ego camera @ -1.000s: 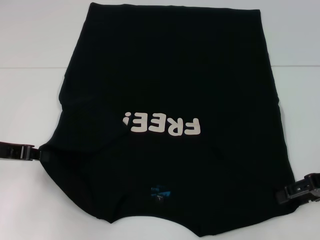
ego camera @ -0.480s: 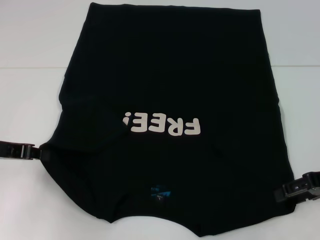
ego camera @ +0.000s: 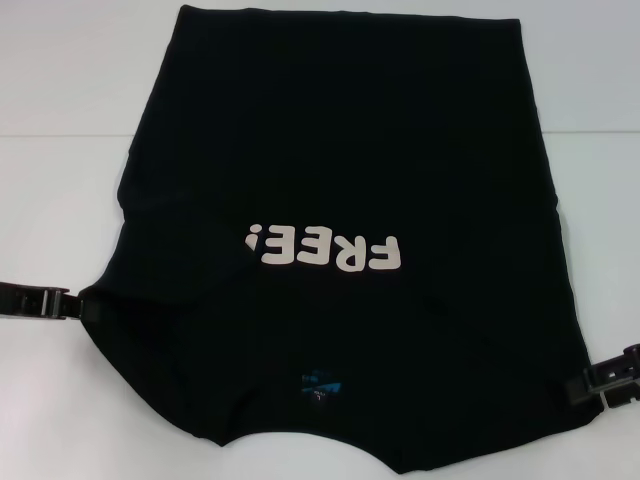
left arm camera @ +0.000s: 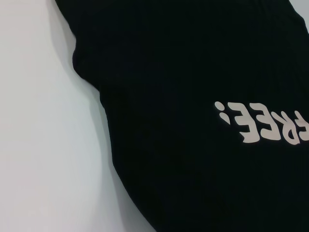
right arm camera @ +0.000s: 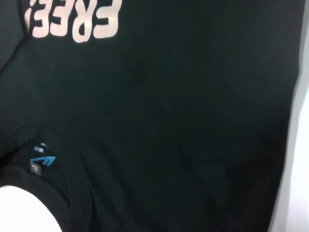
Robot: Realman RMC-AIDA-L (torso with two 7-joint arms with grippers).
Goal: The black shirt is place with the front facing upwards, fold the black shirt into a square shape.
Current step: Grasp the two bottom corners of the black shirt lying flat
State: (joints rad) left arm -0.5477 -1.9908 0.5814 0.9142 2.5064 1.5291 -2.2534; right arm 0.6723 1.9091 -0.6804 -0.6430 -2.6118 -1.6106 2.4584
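Note:
The black shirt (ego camera: 340,150) lies flat on the white table (ego camera: 60,180), front up, with its sides folded in so the outline is a tall block. The white "FREE!" lettering (ego camera: 325,250) reads upside down to me. The blue neck label (ego camera: 322,385) is near the front edge. My left gripper (ego camera: 72,305) touches the shirt's left edge low on the table. My right gripper (ego camera: 572,388) is at the shirt's right edge near the front. The shirt fills most of the left wrist view (left arm camera: 183,72) and the right wrist view (right arm camera: 183,96), where the label (right arm camera: 42,161) shows.
Bare white table (ego camera: 590,150) lies to the left, right and back of the shirt. The shirt's neck end reaches the front edge of the head view.
My right gripper has slid a little to the right, outward from the shirt's edge. The left gripper and the shirt have not moved.

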